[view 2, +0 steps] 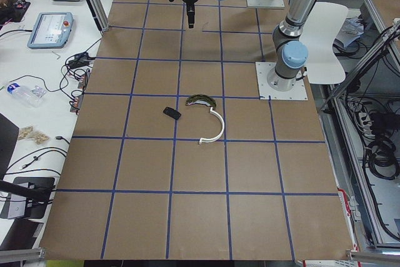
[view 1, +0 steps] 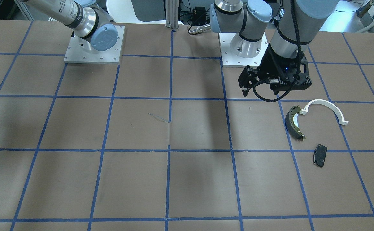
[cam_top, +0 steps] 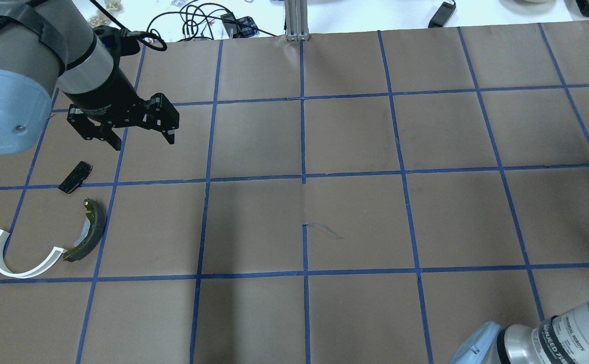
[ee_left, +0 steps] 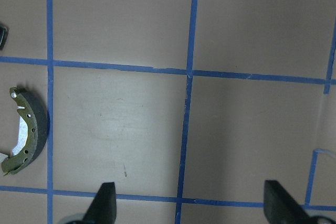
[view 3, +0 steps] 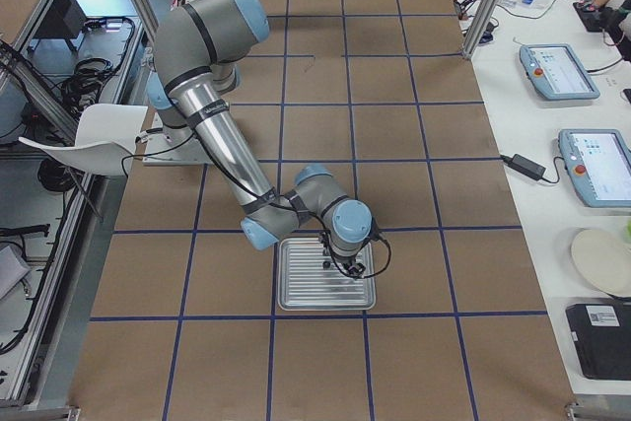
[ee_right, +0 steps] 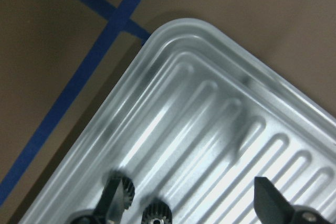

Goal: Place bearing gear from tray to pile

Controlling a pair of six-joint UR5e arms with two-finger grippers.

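On the left of a brown table (cam_top: 350,136) gridded in blue tape lies the pile: a white bracket (view 1: 324,102) touching one end of a dark brake shoe (cam_top: 98,226), and a black pad (cam_top: 75,177) a little apart from them. The left gripper (cam_top: 144,144) hangs above the table just beyond the pad, jaws spread wide and empty. The middle of the table is bare paper. At the far right end, well apart from the pile, the right arm bends low over a ribbed metal tray (ee_right: 178,27). The right gripper (ee_right: 186,192) is also wide open and clamps nothing. The gear (ee_right: 125,192) sits in the tray near the middle of one long side, just beside one fingertip. Only its toothed parts show at the wrist view's lower edge, and contact cannot be told.
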